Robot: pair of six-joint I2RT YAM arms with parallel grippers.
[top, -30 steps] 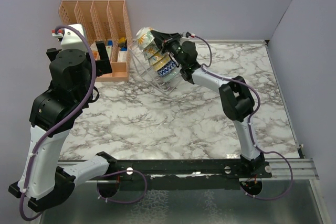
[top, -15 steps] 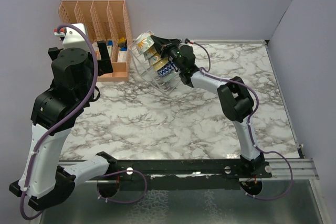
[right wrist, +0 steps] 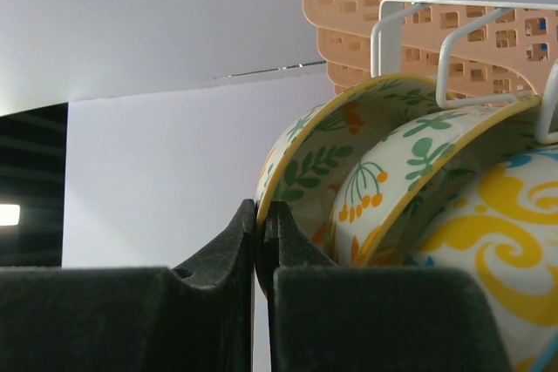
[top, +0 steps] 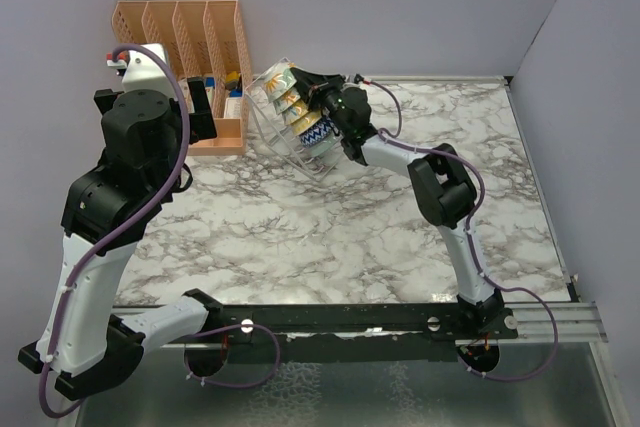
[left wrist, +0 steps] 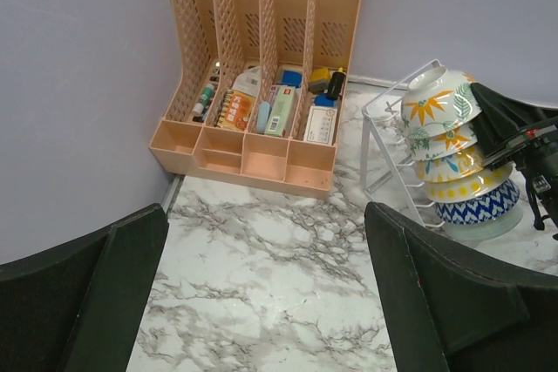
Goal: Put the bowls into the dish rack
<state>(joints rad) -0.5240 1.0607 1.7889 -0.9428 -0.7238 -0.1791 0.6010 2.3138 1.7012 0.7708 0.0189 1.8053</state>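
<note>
The white wire dish rack (left wrist: 384, 141) stands right of the orange organiser and holds several bowls (top: 300, 119) on edge in a row. In the left wrist view I see a cream orange-flower bowl (left wrist: 436, 98) at the end, then a leaf-print one (left wrist: 440, 141), a yellow-sun one (left wrist: 462, 182), a blue-patterned one (left wrist: 475, 206) and a teal one (left wrist: 493, 228). My right gripper (right wrist: 260, 215) is shut on the rim of the end cream leaf-print bowl (right wrist: 323, 154), which leans against its neighbour (right wrist: 410, 180). My left gripper (left wrist: 261, 302) is open and empty above the marble. No red-patterned bowl shows.
An orange slotted file organiser (left wrist: 261, 67) with small items stands in the back left corner, next to the rack. Grey walls close the back and both sides. The marble tabletop (top: 330, 227) stretches in front of the rack.
My right gripper has pushed in toward the rack with the end bowl, which now sits lower against the others. The left arm has shifted slightly.
</note>
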